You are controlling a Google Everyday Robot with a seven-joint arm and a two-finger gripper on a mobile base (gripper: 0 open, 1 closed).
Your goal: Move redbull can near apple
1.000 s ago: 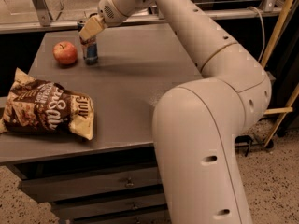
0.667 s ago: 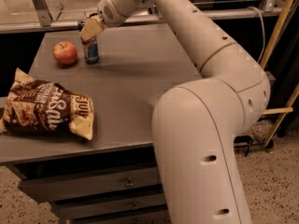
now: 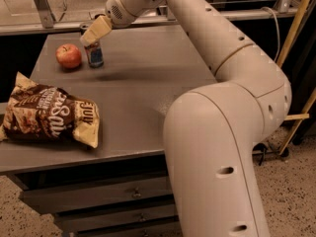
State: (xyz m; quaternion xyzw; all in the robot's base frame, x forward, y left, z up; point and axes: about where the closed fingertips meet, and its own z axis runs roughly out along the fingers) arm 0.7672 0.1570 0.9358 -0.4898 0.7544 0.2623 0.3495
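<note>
The redbull can [image 3: 95,56] stands upright on the grey table [image 3: 143,83] at the far left, its blue-and-silver lower half showing. The red apple [image 3: 68,56] sits just left of it, a small gap apart. My gripper [image 3: 95,32] is at the can's top and covers its upper part. My arm reaches in from the right, across the table.
A brown and cream chip bag [image 3: 49,116] lies at the table's front left. Drawers [image 3: 133,194] sit under the tabletop. A metal rail [image 3: 44,28] runs behind the table. My large arm body [image 3: 222,147] fills the right foreground.
</note>
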